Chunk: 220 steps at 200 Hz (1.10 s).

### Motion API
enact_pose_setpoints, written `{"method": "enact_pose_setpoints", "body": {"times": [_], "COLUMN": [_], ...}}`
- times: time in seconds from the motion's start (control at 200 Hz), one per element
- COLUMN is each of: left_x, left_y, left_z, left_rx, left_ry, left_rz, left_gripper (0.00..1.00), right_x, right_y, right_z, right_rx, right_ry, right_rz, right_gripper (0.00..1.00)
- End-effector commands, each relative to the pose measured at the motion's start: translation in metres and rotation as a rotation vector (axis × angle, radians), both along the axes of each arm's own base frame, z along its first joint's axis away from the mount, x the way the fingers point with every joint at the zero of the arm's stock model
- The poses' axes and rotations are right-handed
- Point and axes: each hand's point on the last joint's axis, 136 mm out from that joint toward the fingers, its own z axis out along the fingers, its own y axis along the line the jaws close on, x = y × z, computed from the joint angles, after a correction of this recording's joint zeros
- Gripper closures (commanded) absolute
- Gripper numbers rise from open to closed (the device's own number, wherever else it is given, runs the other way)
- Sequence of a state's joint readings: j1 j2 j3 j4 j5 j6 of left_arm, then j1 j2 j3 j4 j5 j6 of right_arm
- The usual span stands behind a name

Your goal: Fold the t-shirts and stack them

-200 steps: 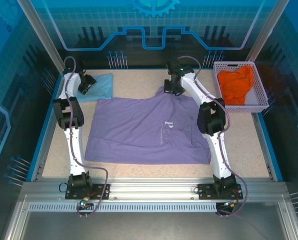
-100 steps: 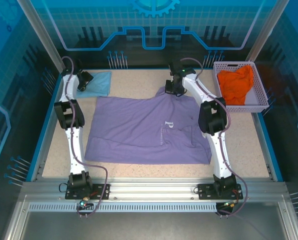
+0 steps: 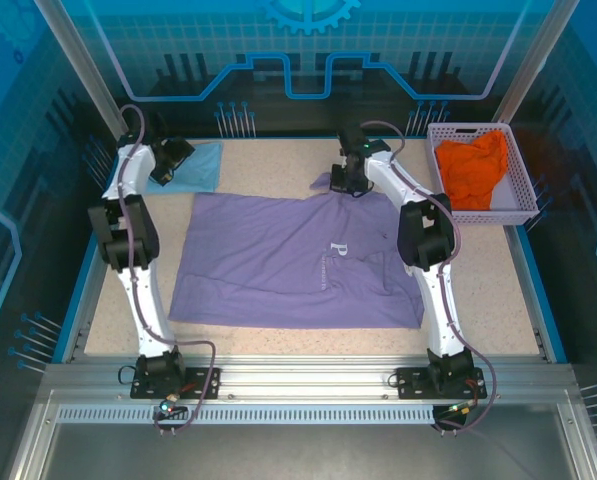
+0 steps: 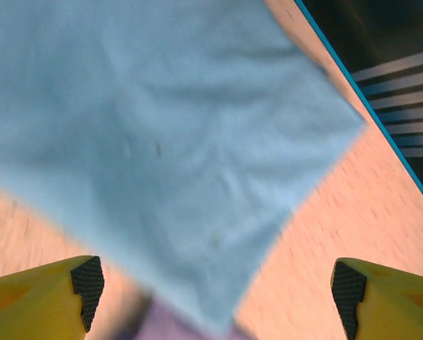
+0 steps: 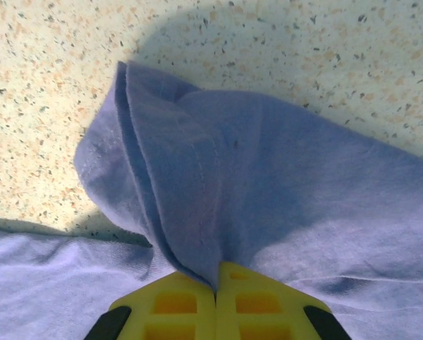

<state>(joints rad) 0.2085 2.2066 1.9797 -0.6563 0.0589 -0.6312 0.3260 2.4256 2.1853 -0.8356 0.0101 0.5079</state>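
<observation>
The lavender t-shirt (image 3: pixel 288 260) lies spread flat mid-table, its white lettering facing up. My right gripper (image 3: pixel 350 183) is at its far edge, shut on a bunched fold of the lavender cloth (image 5: pixel 197 177), with its yellow jaws pressed together (image 5: pixel 216 280). The folded light blue t-shirt (image 3: pixel 203 162) rests in the far left corner. Over it my left gripper (image 3: pixel 168 162) hovers open, fingers wide apart (image 4: pixel 215 283) with nothing between them. In the left wrist view the blue cloth (image 4: pixel 161 127) lies below and a lavender corner (image 4: pixel 168 327) peeks in. The orange t-shirt (image 3: pixel 475 168) sits crumpled in the basket.
The pale lattice basket (image 3: pixel 523 205) stands at the far right corner. A blue rim (image 3: pixel 83 290) bounds the speckled table, and bare tabletop (image 3: pixel 268 160) shows between the blue shirt and my right gripper.
My left gripper has opened wider and drifted toward the far left over the blue shirt. The right gripper has lowered the lavender shirt's far edge, flattening its hump.
</observation>
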Motion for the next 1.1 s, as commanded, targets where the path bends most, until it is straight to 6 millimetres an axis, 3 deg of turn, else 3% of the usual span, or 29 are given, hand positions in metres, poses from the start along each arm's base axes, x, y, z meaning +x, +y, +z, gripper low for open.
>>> {"method": "enact_pose_setpoints", "body": {"times": [0.0,0.125,0.22,0.325,0.46,0.57,0.705,0.83,0.855,1.095], "left_x": [-0.034,-0.099,-0.146,-0.198,-0.263,-0.304,-0.333,-0.349,-0.352,-0.373], "left_y": [-0.042,-0.104,-0.139,-0.174,-0.209,-0.209,-0.206,-0.206,-0.205,-0.203], "left_z": [0.039,0.02,0.016,0.008,-0.018,-0.05,-0.085,-0.099,-0.101,-0.109], "left_rx": [-0.043,-0.095,-0.116,-0.13,-0.101,-0.054,-0.047,-0.024,-0.022,-0.022], "left_ry": [-0.057,0.035,0.041,0.057,0.129,0.182,0.255,0.291,0.298,0.31], "left_rz": [0.019,-0.031,-0.033,-0.069,-0.133,-0.115,-0.101,-0.119,-0.121,-0.128], "left_gripper": [0.16,0.23,0.31,0.35,0.36,0.39,0.4,0.39,0.39,0.39], "right_x": [0.003,0.003,0.003,0.003,0.002,0.0,-0.006,-0.014,-0.015,-0.034], "right_y": [0.004,0.005,0.004,0.003,0.003,0.002,-0.006,-0.013,-0.013,-0.022], "right_z": [0.024,0.025,0.025,0.022,0.023,0.022,0.02,0.012,0.025,0.028], "right_rx": [0.042,0.043,0.037,0.035,0.04,0.033,0.023,0.021,0.029,0.022], "right_ry": [-0.045,-0.048,-0.052,-0.044,-0.041,-0.035,-0.016,0.011,-0.011,-0.01], "right_rz": [0.014,0.02,0.023,0.023,0.02,0.017,-0.012,-0.045,-0.047,-0.071], "right_gripper": [0.97,0.97,0.97,0.97,0.97,0.98,0.98,0.98,0.98,0.98]}}
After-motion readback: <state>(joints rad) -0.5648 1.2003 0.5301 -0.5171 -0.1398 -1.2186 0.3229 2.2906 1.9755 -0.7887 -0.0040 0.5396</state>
